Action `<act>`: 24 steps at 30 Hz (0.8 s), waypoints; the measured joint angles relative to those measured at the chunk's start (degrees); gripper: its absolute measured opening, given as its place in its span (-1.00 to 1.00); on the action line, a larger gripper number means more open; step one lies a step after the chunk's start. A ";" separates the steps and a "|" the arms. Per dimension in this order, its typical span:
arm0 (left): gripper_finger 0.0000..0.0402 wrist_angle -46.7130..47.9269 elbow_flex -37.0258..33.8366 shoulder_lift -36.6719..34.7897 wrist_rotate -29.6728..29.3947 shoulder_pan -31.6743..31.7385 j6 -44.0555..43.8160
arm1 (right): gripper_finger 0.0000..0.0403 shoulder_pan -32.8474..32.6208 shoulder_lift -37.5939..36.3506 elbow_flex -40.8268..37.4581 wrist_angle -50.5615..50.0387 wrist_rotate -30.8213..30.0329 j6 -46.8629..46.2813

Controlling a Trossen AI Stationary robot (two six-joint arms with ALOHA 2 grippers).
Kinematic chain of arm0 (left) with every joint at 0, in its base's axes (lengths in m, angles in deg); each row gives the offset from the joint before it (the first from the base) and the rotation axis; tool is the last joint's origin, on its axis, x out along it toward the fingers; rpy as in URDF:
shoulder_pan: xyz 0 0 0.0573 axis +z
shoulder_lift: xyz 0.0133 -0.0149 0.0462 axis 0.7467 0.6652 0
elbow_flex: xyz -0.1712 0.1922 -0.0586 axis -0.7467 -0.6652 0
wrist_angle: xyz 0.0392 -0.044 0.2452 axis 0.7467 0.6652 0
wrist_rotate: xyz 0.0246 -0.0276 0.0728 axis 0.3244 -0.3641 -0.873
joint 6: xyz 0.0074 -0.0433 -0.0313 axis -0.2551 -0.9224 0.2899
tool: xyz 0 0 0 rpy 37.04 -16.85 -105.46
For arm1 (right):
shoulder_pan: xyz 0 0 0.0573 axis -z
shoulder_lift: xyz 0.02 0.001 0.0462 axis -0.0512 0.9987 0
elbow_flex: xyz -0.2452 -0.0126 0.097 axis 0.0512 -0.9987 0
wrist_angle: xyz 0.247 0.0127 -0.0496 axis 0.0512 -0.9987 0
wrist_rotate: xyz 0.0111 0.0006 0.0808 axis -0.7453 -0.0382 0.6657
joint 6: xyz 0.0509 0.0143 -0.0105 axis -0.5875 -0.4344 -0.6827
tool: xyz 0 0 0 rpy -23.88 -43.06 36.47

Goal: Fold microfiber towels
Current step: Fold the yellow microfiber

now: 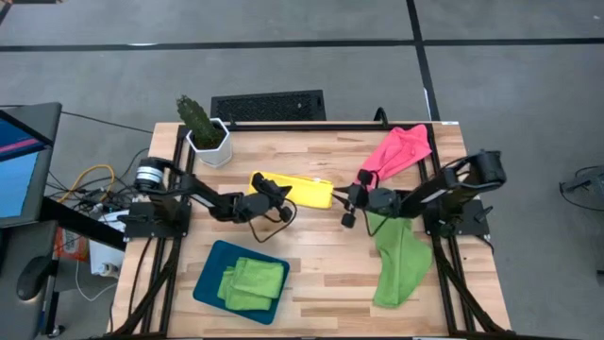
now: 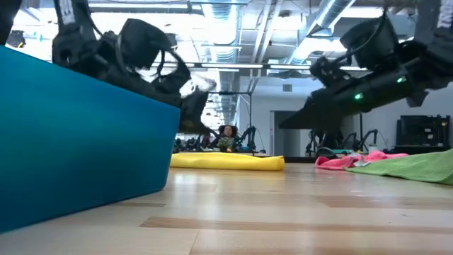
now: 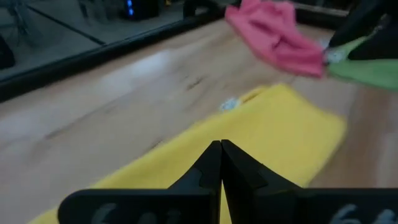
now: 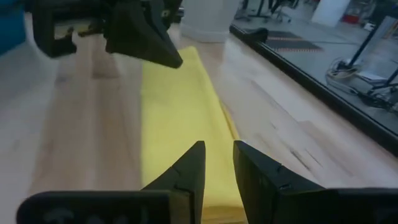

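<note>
yellow towel lies folded between left hand, pinched together, and right hand, slightly apart.

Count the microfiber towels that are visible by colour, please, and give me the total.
Yellow folded microfiber towel, at table centre: 1
Pink crumpled microfiber towel, far right: 1
Lime green loose microfiber towel, at the right edge: 1
Lime green folded towels stacked in the dark teal tray: appears 2, layers hard to separate
Total: about 5
</note>
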 joint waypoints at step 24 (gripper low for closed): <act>-1.00 0.55 2.37 9.89 5.08 9.97 -7.83 | -0.47 9.26 18.95 6.99 7.60 3.31 -5.29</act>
